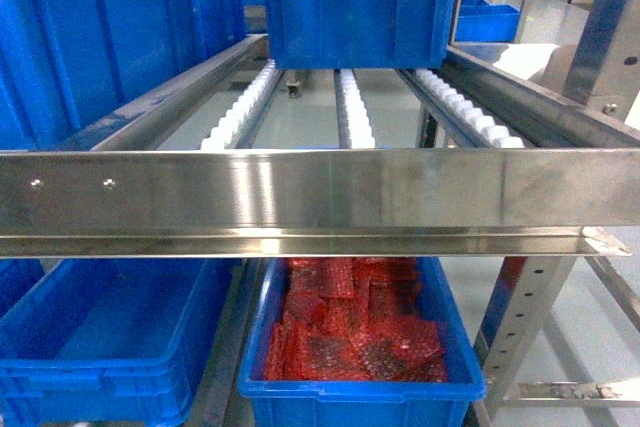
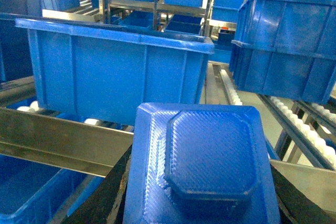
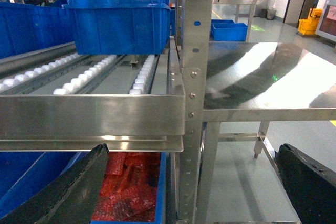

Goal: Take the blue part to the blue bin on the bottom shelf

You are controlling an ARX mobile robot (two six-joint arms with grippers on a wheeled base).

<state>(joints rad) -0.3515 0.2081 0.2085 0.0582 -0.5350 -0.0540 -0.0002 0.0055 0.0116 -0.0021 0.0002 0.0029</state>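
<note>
Plastic, rigid and light by the look of it: the blue part (image 2: 202,169) is a smooth, chunky block with a bevelled, roughly octagonal face, clamped in the left pincer (image 2: 199,203) above the roller tier's front rail (image 1: 300,192). Its slick edges may slip; the flat sides suit gripping. Right pincer (image 3: 194,182) hangs open, empty. Empty blue bin (image 1: 100,342) waits below on the bottom shelf.

left bin (image 1: 100,347) beside right bin (image 1: 360,387) | both under front rail (image 1: 300,192) | crate (image 1: 360,17) on rollers (image 1: 355,112) behind
</note>
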